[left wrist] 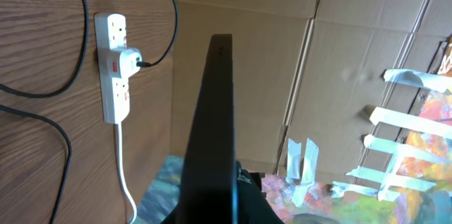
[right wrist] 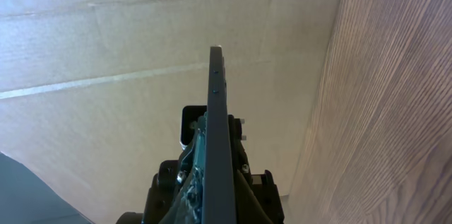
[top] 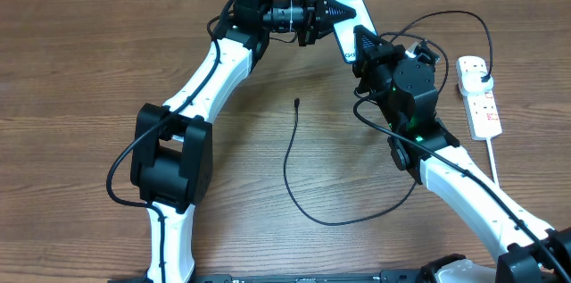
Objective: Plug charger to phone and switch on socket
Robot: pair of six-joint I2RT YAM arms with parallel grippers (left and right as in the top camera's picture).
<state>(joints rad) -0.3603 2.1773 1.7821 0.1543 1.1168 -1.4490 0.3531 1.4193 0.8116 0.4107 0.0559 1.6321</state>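
Note:
The phone [top: 354, 17], with its light blue screen, is held up flat over the back of the table between both grippers. My left gripper [top: 332, 12] is shut on its far end. My right gripper [top: 364, 44] is shut on its near end. The phone shows edge-on in the left wrist view [left wrist: 215, 111] and in the right wrist view [right wrist: 217, 111]. The charger's connector tip [top: 296, 102] lies loose on the table, and its cable [top: 308, 216] loops round to a white plug [top: 483, 75] in the white socket [top: 479, 97]. The socket also shows in the left wrist view [left wrist: 114, 68].
The socket's thick white cord [top: 493, 162] runs toward the table's front right. The charger cable [top: 446, 13] arches over the table behind my right arm. Cardboard walls [right wrist: 141, 54] stand past the table's far edge.

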